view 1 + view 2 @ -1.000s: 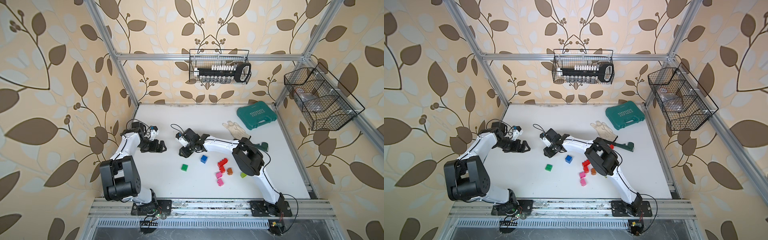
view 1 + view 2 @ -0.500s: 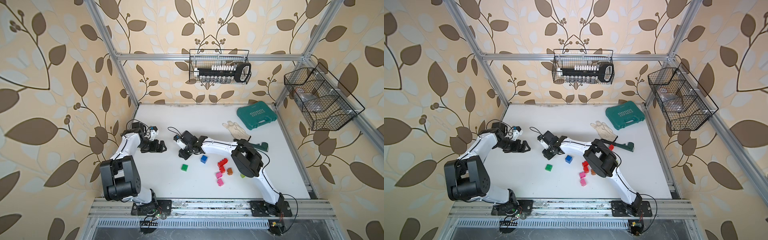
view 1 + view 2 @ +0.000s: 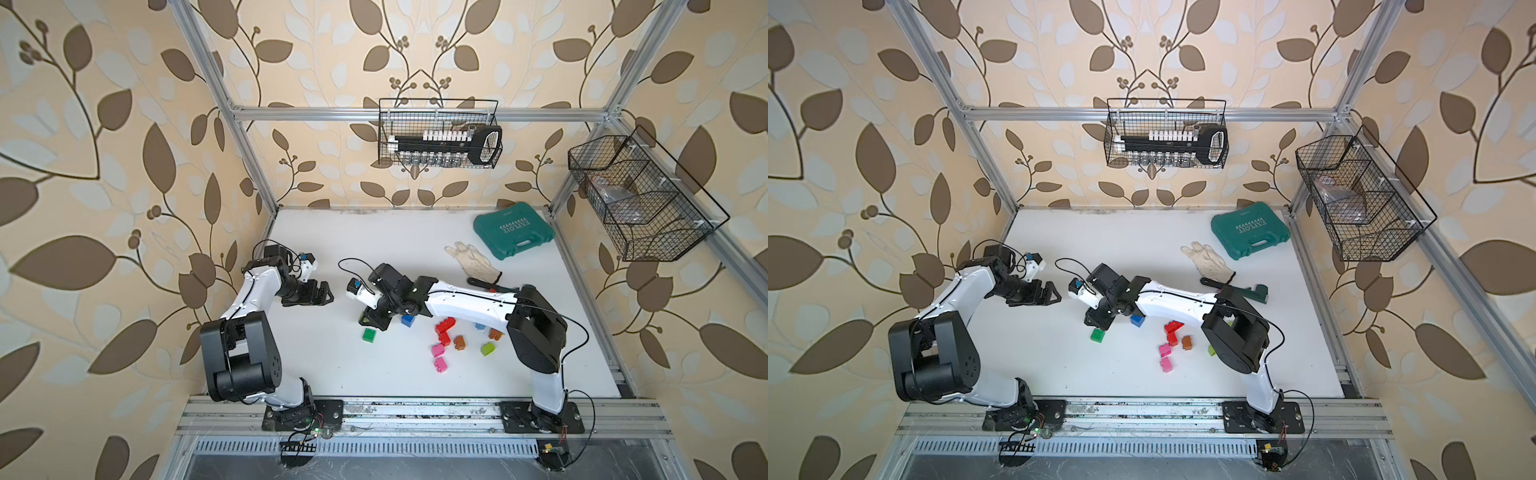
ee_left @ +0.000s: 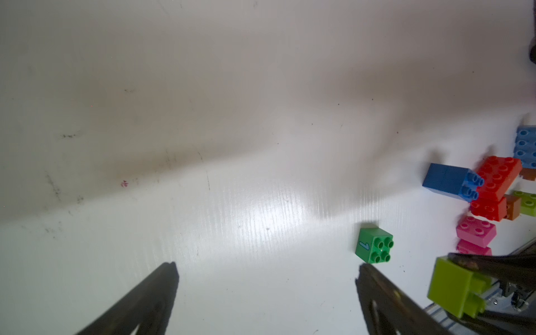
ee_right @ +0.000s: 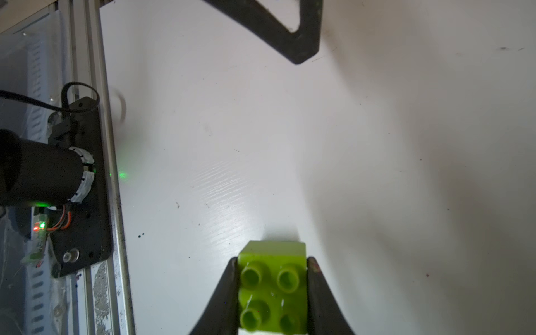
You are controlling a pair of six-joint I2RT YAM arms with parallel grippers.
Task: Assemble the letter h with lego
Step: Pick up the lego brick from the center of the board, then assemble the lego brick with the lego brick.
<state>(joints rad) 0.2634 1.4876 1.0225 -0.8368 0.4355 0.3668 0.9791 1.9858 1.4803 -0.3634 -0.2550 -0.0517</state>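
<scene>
We pinch a lime studded plastic brick (image 5: 272,293) in our right hand (image 5: 272,261); our left hand (image 4: 265,268) is spread. Next we should place it to start the h.

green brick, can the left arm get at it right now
Probably yes: left gripper open, empty, bare table up to the green brick; right gripper with its lime brick hangs close.

Right gripper (image 3: 372,323), beside the green brick (image 3: 368,334), perhaps holds a lime brick (image 3: 365,320).
</scene>
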